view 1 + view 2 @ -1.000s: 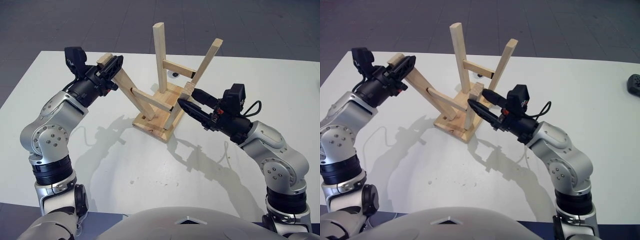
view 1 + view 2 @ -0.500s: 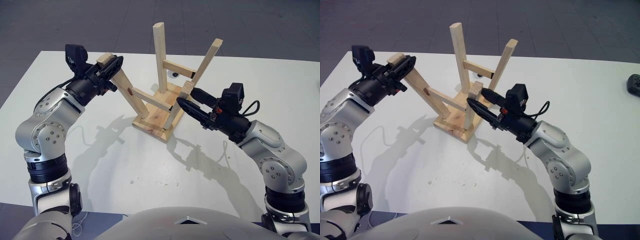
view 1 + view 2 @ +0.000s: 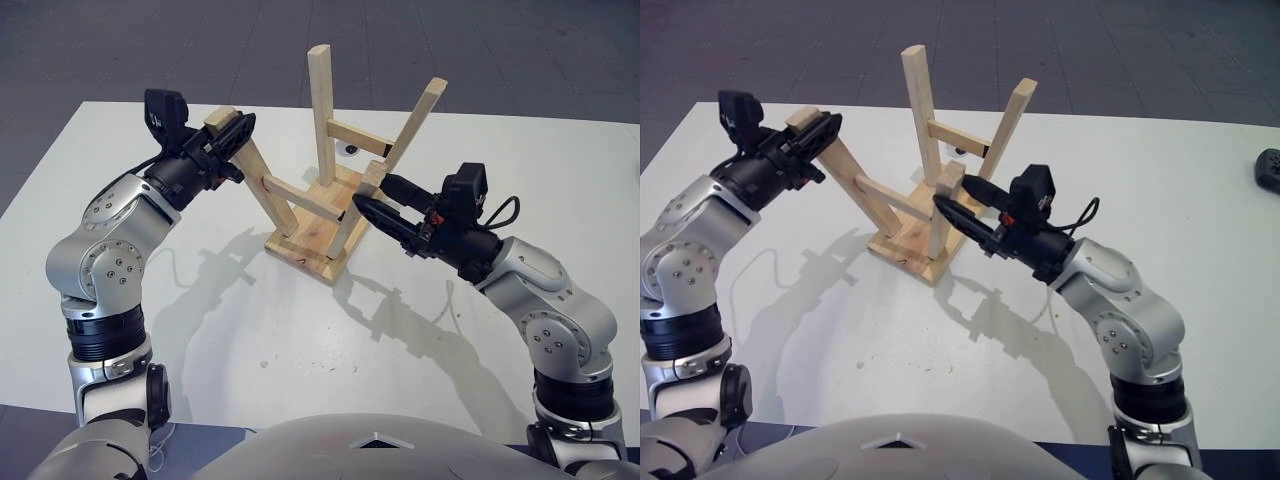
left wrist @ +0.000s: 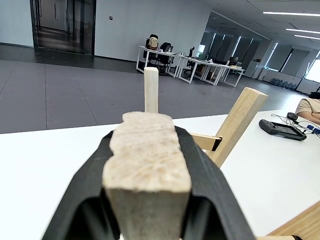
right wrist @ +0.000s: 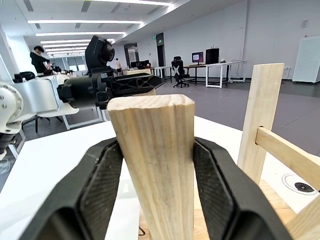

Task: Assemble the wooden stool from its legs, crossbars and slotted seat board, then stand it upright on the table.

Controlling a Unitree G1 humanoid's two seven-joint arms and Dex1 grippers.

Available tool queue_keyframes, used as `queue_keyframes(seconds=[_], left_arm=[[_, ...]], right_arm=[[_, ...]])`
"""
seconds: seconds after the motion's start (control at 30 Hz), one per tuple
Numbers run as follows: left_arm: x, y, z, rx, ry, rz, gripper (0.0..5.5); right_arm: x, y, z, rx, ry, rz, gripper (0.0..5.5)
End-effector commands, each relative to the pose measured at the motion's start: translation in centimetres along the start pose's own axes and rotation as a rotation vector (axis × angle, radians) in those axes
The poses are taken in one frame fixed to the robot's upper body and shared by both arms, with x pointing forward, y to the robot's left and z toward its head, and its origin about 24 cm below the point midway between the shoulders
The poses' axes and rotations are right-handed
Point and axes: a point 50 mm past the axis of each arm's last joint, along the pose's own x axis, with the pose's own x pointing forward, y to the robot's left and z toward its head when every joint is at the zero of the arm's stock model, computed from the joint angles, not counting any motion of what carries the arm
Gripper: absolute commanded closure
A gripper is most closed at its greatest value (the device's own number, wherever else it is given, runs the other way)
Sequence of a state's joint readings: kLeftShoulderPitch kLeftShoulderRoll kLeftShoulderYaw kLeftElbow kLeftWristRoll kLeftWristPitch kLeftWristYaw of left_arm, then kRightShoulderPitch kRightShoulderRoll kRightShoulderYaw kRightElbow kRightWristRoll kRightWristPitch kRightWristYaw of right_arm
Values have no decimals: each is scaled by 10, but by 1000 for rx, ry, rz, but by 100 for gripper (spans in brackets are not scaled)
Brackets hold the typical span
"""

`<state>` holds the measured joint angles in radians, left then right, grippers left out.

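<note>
Compared with half a second ago, the left claw [image 3: 235, 135] sits slightly farther right and higher in the head views. Its elbow is drawn in, and the splayed leg [image 3: 255, 180] it holds stands a little steeper. The right claw [image 3: 370, 192] and the seat board [image 3: 305, 245] lie as they did.

At the centre of the head views the stool [image 3: 325, 205] is upside down. Its seat board rests on the white worktop [image 3: 300, 350] and its legs point up. One upright leg [image 3: 322, 110] rises toward the top of the frame, and a slanted leg [image 3: 412, 122] leans toward the upper right. An upper crossbar [image 3: 357, 138] joins these two. A lower crossbar [image 3: 300, 198] runs from the splayed leg to the short leg [image 3: 356, 215] at the front.

The left claw is clenched on the top end of the splayed leg, which leans toward the upper left. In its wrist view, black fingers [image 4: 85, 200] press both sides of the raw wood end. The right claw grasps the top of the short leg, and its ribbed fingers [image 5: 97, 190] clamp the wood on either side.

Behind the stool, a small round fitting [image 3: 349, 150] lies on the worktop. A black device [image 3: 1267, 165] rests at the right edge of the frame.
</note>
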<state>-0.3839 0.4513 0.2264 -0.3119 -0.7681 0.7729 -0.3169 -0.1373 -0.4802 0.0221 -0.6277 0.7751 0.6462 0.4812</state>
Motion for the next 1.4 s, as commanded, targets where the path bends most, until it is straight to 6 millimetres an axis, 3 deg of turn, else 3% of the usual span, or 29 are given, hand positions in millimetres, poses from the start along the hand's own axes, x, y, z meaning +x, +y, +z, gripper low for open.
queue_keyframes(seconds=[0.03, 0.2, 0.23, 0.53, 0.63, 0.77, 0.87, 0.97, 1.13, 1.23, 1.4], left_arm=[[3, -4, 3, 7, -7, -30, 446], [1, -3, 1, 10, -2, -24, 446], [1, -3, 1, 10, -1, -25, 446], [1, -3, 0, 4, -3, -24, 446], [1, -3, 0, 7, -3, -22, 446], [1, -4, -1, 10, 1, -25, 446], [1, -4, -1, 10, 1, -26, 446], [2, -3, -1, 9, -1, -24, 446], [2, -4, -2, 15, 1, -27, 446], [4, -4, -2, 16, 1, -34, 446], [5, -7, -4, 40, 11, -61, 446]], right_arm=[[-2, -4, -16, 32, 126, -28, 333], [-3, -5, -18, 38, 134, -39, 333], [-3, -5, -18, 41, 136, -38, 297], [-5, -6, -7, 94, 81, -16, 170], [-7, -3, 10, 228, -39, 65, 126], [-15, -12, 55, 418, -293, 163, 60], [-19, -21, 80, 444, -390, 164, 13], [-17, -33, 92, 439, -422, 117, 10], [12, -53, 78, 250, -243, 44, 10], [34, -63, 64, 128, -130, 97, 10], [70, -83, 46, 66, -37, 175, 10]])
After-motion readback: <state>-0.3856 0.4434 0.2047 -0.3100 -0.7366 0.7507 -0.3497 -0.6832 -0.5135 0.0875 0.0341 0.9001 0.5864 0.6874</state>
